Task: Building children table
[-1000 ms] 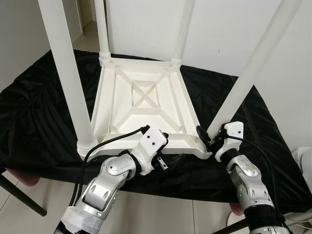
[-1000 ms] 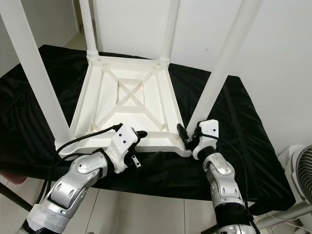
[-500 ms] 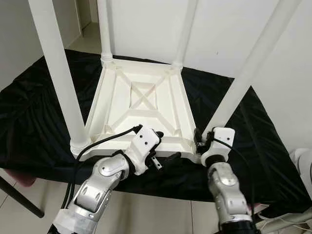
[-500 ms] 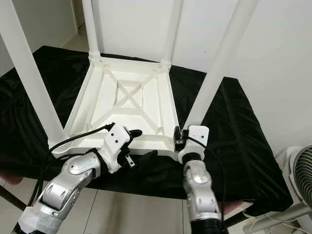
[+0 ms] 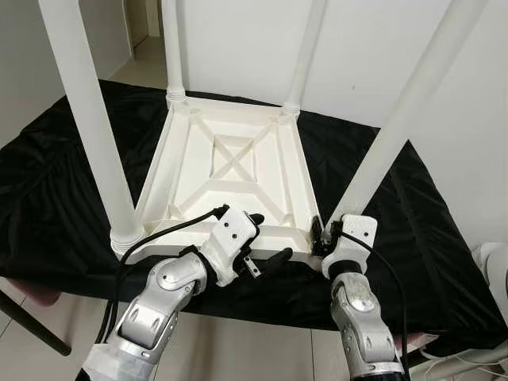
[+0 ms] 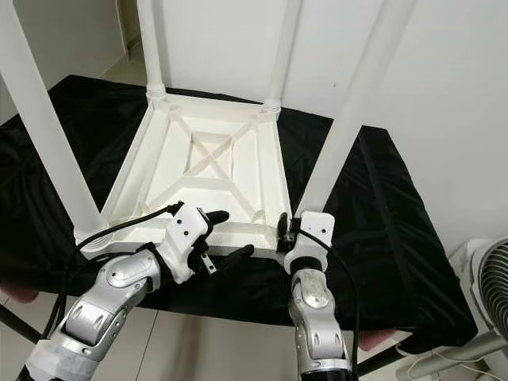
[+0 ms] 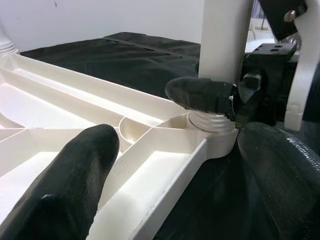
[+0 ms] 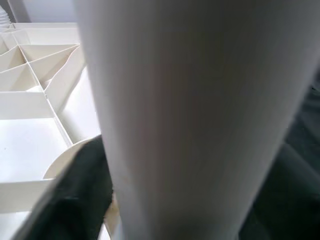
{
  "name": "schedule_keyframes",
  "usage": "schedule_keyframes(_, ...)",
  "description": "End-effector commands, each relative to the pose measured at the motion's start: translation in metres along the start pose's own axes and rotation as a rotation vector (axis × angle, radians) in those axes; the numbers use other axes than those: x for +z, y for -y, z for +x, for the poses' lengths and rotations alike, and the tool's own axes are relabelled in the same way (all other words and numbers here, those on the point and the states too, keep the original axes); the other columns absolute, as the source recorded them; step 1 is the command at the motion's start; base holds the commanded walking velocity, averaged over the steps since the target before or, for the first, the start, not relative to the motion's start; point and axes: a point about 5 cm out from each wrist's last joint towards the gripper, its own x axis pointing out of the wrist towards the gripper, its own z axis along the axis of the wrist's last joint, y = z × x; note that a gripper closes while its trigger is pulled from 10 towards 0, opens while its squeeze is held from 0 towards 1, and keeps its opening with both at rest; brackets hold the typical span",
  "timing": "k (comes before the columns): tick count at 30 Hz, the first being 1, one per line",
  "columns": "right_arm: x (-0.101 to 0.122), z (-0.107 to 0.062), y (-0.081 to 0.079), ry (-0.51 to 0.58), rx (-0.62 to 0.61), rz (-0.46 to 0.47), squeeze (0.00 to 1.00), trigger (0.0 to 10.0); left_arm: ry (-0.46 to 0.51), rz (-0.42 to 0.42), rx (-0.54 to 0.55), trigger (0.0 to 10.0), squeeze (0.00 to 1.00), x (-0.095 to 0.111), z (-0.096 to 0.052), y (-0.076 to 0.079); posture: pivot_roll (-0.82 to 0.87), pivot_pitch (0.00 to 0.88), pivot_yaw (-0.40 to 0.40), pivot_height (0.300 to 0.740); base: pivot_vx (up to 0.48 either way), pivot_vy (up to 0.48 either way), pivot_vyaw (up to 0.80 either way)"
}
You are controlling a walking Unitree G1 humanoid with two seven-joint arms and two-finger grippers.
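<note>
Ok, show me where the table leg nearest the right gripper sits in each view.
Left eye view: near-right leg rises from the tabletop's near right corner, right gripper at its base.
Right eye view: same leg, right of centre.
Left wrist view: leg stands upright at the far corner socket.
Right wrist view: leg very close, across the middle.
Shared landmark: the upturned tabletop.

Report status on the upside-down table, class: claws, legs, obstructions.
Left claw open astride the table front rim. Right claw gripping near-right leg at its base. Four legs up. No obstructions.
</note>
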Motion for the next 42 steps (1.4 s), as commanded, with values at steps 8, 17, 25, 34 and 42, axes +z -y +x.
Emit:
schedule_keyframes(8,0.005,0.008,0.010,-0.029,0.193,-0.025,0.00,10.0,0.015,0.021,-0.050,10.0,0.00,0.000,0.000,0.009,-0.04,0.000,-0.093,0.740,0.000,0.000,0.00)
schedule_keyframes(17,0.014,0.020,0.033,-0.005,0.467,-0.201,0.00,10.0,0.009,0.041,-0.084,10.0,0.00,-0.001,0.002,0.013,-0.04,0.000,-0.087,0.740,0.000,0.000,0.00)
schedule_keyframes(25,0.009,0.029,0.033,-0.056,0.661,-0.226,0.00,0.0,0.012,0.050,-0.092,10.0,0.00,0.000,0.007,0.011,-0.06,0.000,-0.054,0.740,0.000,0.000,0.00)
schedule_keyframes(34,0.000,0.030,0.036,-0.086,0.660,-0.200,0.00,0.0,0.012,0.058,-0.095,10.0,0.00,0.000,0.009,0.007,-0.08,0.000,-0.040,0.740,0.000,0.000,0.00)
schedule_keyframes(42,-0.001,0.030,0.029,-0.059,0.573,-0.157,0.00,10.0,0.017,0.052,-0.113,10.0,0.00,0.000,0.014,0.008,-0.11,0.000,-0.008,0.740,0.000,0.000,0.00)
